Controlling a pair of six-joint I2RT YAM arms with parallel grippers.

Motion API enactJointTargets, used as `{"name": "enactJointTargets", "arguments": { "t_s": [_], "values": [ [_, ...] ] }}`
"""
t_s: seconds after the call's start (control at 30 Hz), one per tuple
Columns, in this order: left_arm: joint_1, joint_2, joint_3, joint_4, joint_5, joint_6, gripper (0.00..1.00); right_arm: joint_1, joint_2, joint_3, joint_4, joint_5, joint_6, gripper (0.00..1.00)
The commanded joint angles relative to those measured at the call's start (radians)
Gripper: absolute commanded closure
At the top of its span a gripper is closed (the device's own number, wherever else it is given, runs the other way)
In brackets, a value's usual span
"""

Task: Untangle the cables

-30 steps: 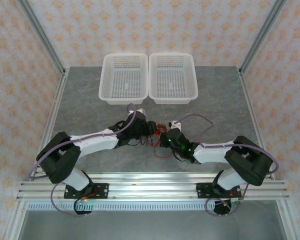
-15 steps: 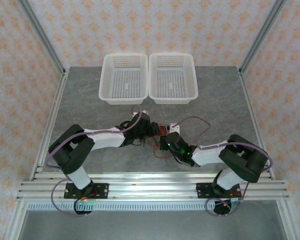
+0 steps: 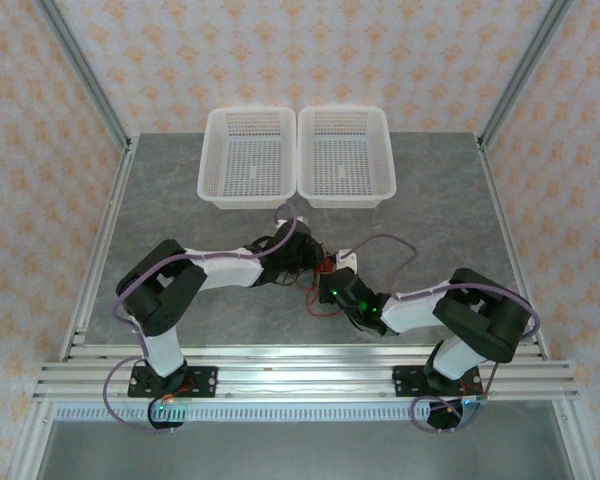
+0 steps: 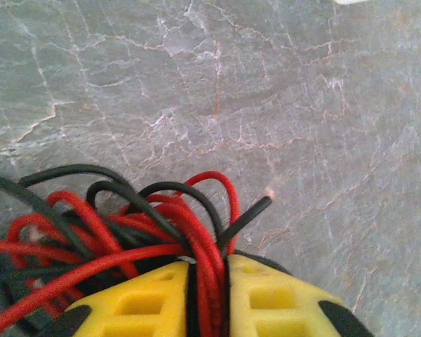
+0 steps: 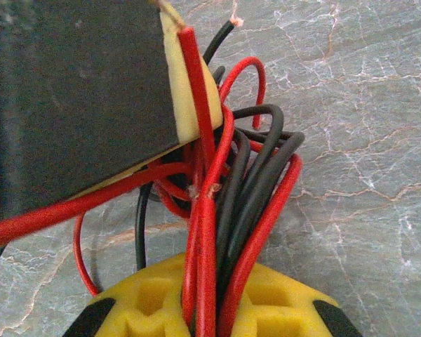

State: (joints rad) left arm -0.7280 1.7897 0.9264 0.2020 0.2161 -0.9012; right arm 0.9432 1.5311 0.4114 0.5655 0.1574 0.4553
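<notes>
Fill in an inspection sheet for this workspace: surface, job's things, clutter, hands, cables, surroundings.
surface: grey marbled table, bare around the tangle
job's things: red and black cables, one knotted bunch mid-table between the two hands
clutter: two white baskets side by side at the far edge, nothing seen inside
hands: left hand shut on cables; right hand shut on cables
cables: purple arm cables looping off both arms
surroundings: patterned walls, aluminium frame at the near edge
</notes>
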Motion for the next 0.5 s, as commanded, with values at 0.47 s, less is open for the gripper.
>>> {"name": "enactJointTargets", "arguments": {
  "t_s": [0.47],
  "values": [
    [0.004,-0.188,0.018,-0.371,-0.223,0.195,1.00,-0.059,-0.200,0.007,-0.326,0.197,0.091,1.00]
  ]
}}
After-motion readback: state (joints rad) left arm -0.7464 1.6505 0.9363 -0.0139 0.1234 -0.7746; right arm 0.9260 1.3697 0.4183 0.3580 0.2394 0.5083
